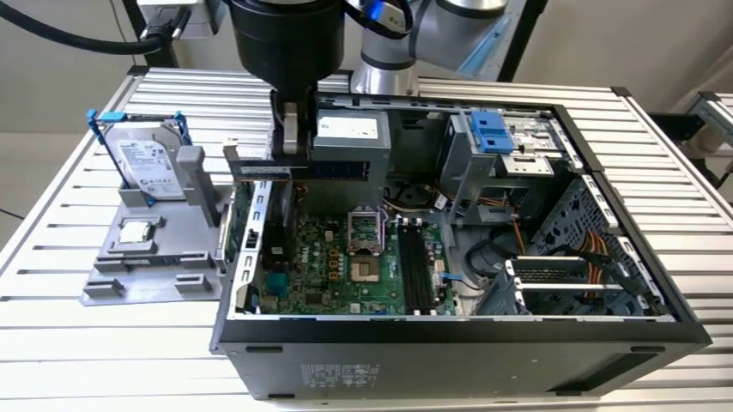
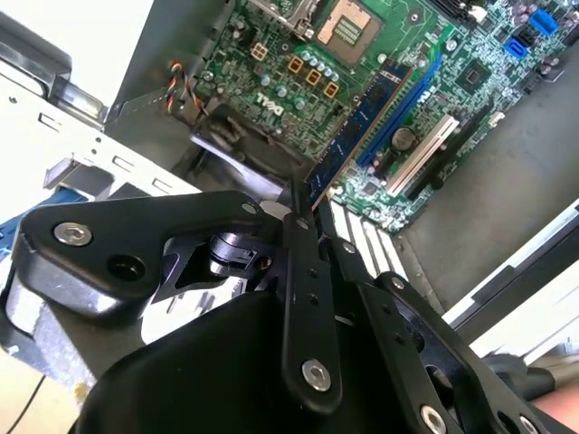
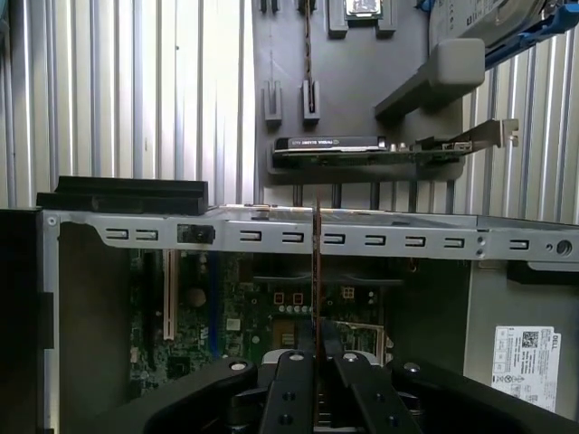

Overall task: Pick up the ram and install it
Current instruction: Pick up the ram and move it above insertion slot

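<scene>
My gripper (image 1: pixel 295 156) is shut on the ram (image 1: pixel 338 169), a thin dark blue stick with a white label, and holds it level above the back left of the open computer case (image 1: pixel 458 331). The second wrist view has the ram (image 2: pixel 357 127) running out from the fingertips (image 2: pixel 298 212) over the green motherboard (image 2: pixel 298 81). Seen edge-on in the first wrist view, the ram (image 3: pixel 317 271) is a thin line rising from the gripper (image 3: pixel 317 362) across the case's metal rim (image 3: pixel 271 237). Long memory slots (image 1: pixel 414 266) lie lower on the motherboard (image 1: pixel 332 266), apart from the ram.
A grey fixture (image 1: pixel 149 257) at the exterior view's left carries a silver hard drive in a blue frame (image 1: pixel 149 163) and a small chip (image 1: pixel 136 230). A green card with a metal bracket (image 3: pixel 380 150) stands in it. Drive cages and cables (image 1: pixel 538 180) fill the case's right side.
</scene>
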Controlling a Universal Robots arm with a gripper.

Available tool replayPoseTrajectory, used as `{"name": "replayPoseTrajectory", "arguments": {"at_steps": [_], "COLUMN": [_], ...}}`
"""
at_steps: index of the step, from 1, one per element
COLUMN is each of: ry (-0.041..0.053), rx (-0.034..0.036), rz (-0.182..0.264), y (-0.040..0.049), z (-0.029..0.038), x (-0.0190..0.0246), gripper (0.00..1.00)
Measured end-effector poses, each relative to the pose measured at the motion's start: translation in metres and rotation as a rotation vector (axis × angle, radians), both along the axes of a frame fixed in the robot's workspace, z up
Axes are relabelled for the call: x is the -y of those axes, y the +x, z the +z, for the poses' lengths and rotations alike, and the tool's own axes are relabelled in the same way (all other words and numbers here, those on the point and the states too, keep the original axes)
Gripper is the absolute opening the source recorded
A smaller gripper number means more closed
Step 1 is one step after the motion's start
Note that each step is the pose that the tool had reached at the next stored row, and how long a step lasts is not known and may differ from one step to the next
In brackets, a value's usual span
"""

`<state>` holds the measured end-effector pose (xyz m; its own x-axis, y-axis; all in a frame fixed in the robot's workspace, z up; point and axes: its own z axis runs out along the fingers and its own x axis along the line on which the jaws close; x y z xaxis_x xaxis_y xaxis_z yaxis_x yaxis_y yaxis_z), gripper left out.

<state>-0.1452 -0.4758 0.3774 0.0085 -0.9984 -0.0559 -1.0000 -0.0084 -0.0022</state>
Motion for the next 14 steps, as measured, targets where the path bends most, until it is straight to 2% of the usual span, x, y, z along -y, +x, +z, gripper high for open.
{"name": "replayPoseTrajectory", "arguments": {"at_steps": [14], "ry": [0.0], "rx": [0.0], "rz": [0.0], "y": [0.014], "z": [0.0], "x": [0.0], "gripper": [0.0]}}
